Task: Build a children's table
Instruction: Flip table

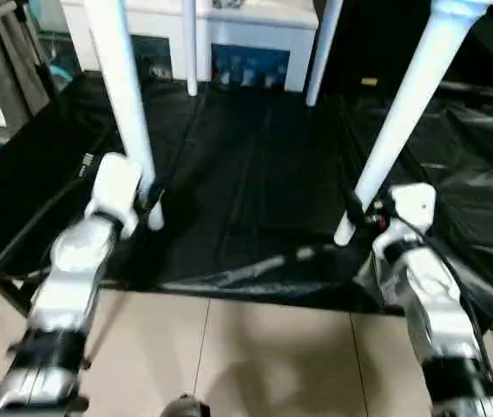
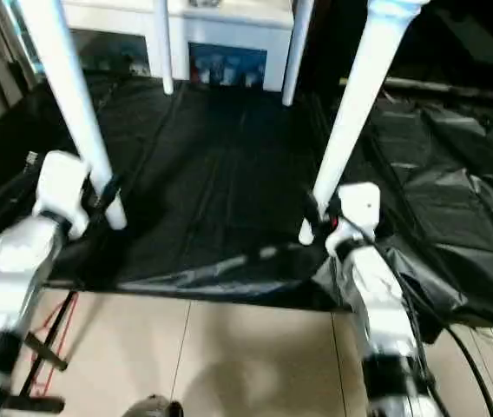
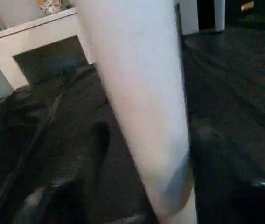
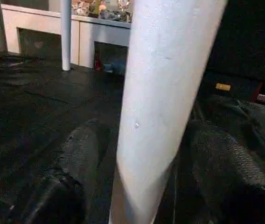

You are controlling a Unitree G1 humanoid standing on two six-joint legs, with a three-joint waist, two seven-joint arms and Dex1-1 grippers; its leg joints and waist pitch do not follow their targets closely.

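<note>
the white plastic children's table stands on four long tapered tube legs over a black plastic sheet (image 1: 255,174) spread across a raised work table, its top above the frame in the head views. the robot's silver forearms reach in from below, one to each of the two near legs.

the left gripper (image 1: 148,204) is closed on the near left white tube leg (image 1: 125,95) close to its lower end, its black fingers clasping the tube just above the rounded foot, which sits at or just over the sheet. in the left wrist view that leg (image 3: 142,102) runs up between the gripper's dark fingers (image 3: 95,154), tilted slightly.

the right gripper (image 1: 357,213) is closed on the near right white tube leg (image 1: 407,104), again near the bottom, with the foot showing just below the fingers. this leg leans, its upper end angled away to the robot's right, where it flares into a ringed collar at the top of the frame. in the right wrist view the leg (image 4: 160,107) rises between the gripper's black fingers (image 4: 76,154).

the two far white tube legs (image 1: 191,48) (image 1: 323,48) rest on the sheet well beyond the grippers, in front of a low white cabinet (image 1: 264,26). pale floor tiles (image 1: 255,356) lie beneath the forearms, on the near side of the sheet's crumpled edge.
</note>
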